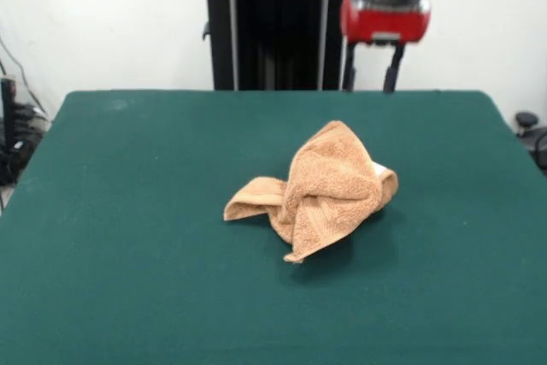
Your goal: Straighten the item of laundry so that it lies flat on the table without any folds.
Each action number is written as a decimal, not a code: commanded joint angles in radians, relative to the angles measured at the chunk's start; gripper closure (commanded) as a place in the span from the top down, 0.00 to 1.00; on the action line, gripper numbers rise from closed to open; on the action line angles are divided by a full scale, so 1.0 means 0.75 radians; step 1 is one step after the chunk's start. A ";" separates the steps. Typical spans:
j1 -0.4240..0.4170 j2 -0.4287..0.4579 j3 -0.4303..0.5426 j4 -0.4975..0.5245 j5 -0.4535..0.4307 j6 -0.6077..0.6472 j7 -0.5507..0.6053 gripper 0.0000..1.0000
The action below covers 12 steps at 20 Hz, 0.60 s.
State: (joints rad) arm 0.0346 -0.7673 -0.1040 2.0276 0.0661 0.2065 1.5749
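Towel [320, 190] sits crumpled in a heap approx. mid-table [128, 211], slightly right of centre in front view. Long axis runs roughly left-right; a flap pokes left, a corner points toward the camera. Gripper [371, 67] hangs above the far edge, well apart from towel, fingers spread, empty.

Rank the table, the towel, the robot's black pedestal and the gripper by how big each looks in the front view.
1. The table, by far the largest.
2. The pedestal.
3. The towel, crumpled; close to the pedestal in apparent area and nearer the camera, so this order is unsure.
4. The gripper, smallest.
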 commanded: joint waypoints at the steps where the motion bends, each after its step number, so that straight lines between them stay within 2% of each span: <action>1: 0.010 0.227 0.001 -0.068 0.134 -0.176 0.426 1.00; 12: -0.082 0.401 0.127 -0.087 0.254 -0.406 0.430 1.00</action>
State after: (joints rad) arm -0.0052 -0.5612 -0.1110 2.0097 0.1751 0.0200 1.5756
